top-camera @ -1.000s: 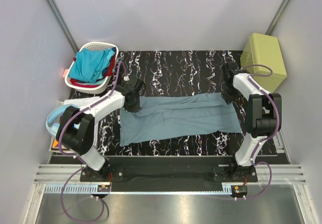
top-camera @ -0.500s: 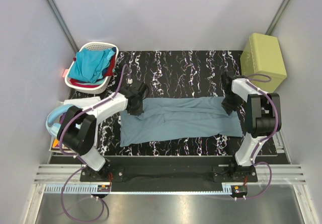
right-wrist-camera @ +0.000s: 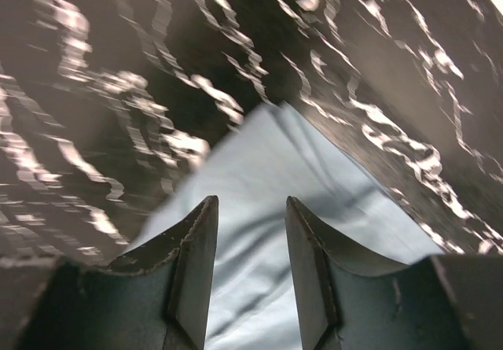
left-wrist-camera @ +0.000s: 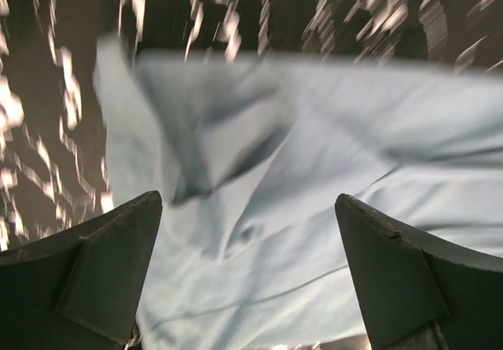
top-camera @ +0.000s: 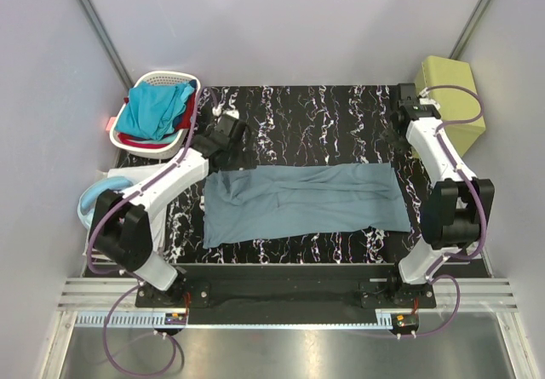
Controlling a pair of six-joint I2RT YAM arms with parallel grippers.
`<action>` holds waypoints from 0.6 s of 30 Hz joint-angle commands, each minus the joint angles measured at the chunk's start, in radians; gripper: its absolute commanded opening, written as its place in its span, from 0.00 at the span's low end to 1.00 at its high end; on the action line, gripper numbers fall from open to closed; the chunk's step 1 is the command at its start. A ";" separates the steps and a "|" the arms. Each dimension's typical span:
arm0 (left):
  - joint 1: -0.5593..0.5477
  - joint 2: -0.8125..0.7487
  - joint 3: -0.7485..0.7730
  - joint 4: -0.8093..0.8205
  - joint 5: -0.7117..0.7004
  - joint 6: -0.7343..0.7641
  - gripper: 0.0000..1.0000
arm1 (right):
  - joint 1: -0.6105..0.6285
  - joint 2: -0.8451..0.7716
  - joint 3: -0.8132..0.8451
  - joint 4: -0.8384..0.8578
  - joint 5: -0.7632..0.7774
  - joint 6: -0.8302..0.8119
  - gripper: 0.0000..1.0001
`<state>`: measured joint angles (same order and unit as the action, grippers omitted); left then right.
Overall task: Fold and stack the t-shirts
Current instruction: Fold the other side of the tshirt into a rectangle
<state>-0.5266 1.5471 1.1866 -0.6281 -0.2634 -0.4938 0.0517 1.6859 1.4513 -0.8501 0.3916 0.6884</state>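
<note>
Grey-blue tee (top-camera: 302, 200) spread flat on table (top-camera: 324, 115). Left gripper (left-wrist-camera: 247, 200) wide open, empty. Right gripper (right-wrist-camera: 250, 202) part open, empty.

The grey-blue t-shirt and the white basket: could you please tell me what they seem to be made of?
Grey-blue t-shirt: soft, matte cloth, likely knit; it lies limp with creases. White basket: probably moulded plastic, smooth, with stiff slotted walls.

White laundry basket (top-camera: 167, 74) far left — olive box (top-camera: 451, 71) far right, marbled black tabletop (top-camera: 315, 123) between.
</note>
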 commanded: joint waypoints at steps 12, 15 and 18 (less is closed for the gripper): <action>0.099 0.310 0.297 0.039 0.061 0.058 0.87 | 0.023 0.044 0.004 0.060 -0.117 -0.084 0.46; 0.123 0.350 0.323 0.038 0.099 0.054 0.83 | 0.028 0.041 -0.003 0.063 -0.122 -0.090 0.46; 0.125 0.355 0.327 0.036 0.133 0.043 0.73 | 0.033 0.037 -0.012 0.068 -0.117 -0.092 0.45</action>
<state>-0.4046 1.9106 1.4586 -0.6048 -0.1986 -0.4454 0.0700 1.7378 1.4471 -0.8108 0.2855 0.6170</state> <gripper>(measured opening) 0.810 0.458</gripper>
